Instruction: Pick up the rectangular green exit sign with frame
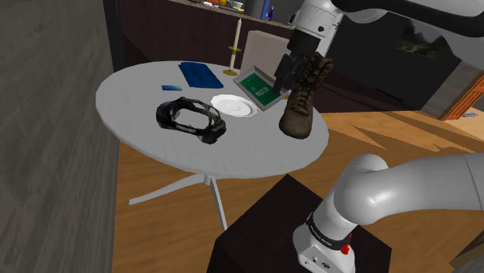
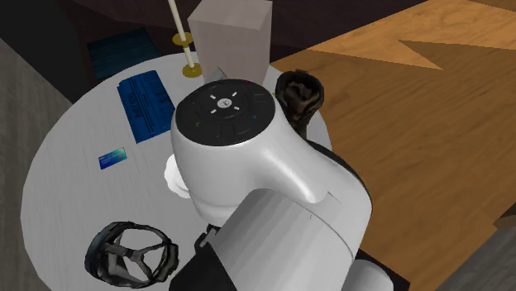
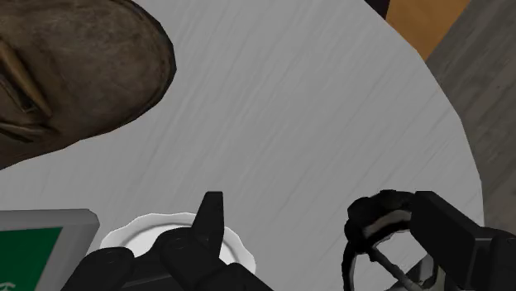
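**Shoulder view.** The round grey table (image 1: 136, 97) carries the exit sign (image 1: 258, 87), a green panel in a pale grey frame, lying flat on the far part of the top. The sign sits just beside a white plate (image 1: 234, 106) at its near left, with a brown boot (image 1: 302, 101) at its right. The gripper (image 1: 279, 77) hangs over the sign's right edge, close to the boot's shaft. Contact with the sign cannot be determined. A black strap headgear (image 1: 190, 120) lies near the plate, toward this view's left. A blue pad (image 1: 200, 74), a small blue card (image 1: 171, 86), a candle (image 1: 237, 46) and a grey box (image 1: 264, 50) occupy the far side. The dark stand (image 1: 256, 240) is at lower right.

**Second exterior view.** The arm (image 2: 248, 165) covers the middle of the table (image 2: 66, 190). The boot (image 2: 299, 95) stands at this view's right. The blue pad (image 2: 145, 103) and card (image 2: 112, 157) lie at its left, and the headgear (image 2: 132, 252) at near left. The candle (image 2: 186, 41) and box (image 2: 231, 33) are far.

**Wrist view.** The gripper (image 3: 318, 207) has its fingers (image 3: 211, 219) apart, with bare table (image 3: 289, 107) between them and nothing clasped. One finger overlaps the plate (image 3: 145, 225), the other the headgear (image 3: 376, 219). The sign's corner (image 3: 33, 248) lies just beside the plate, outside the finger span. The boot (image 3: 74, 74) lies farther ahead.
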Available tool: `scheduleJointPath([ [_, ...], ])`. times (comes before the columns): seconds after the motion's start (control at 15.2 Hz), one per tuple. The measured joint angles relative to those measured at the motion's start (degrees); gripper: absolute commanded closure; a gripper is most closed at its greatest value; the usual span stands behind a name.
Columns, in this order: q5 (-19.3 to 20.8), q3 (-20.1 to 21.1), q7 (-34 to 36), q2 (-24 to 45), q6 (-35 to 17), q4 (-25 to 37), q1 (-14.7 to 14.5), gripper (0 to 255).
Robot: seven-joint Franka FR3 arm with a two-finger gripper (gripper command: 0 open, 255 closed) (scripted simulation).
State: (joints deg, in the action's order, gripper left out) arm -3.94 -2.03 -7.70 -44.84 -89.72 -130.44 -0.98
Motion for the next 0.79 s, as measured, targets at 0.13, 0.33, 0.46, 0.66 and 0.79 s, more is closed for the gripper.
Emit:
scheduleJointPath([
  [0.13, 0.16, -0.53, -0.25, 0.80, -0.16, 0.57, 0.24, 0],
  [0.33, 0.49, -2.81, -1.09, 5.42, -1.95, 2.98, 1.25, 0],
  [0.46, 0.47, -4.33, -1.48, 8.43, -3.00, 4.63, 1.91, 0],
  [0.66, 0.05, -6.85, -2.29, 15.16, -4.27, 9.52, 2.67, 0],
  [0.79, -0.28, -8.70, -3.18, 18.50, -4.96, 11.77, 3.33, 0],
])
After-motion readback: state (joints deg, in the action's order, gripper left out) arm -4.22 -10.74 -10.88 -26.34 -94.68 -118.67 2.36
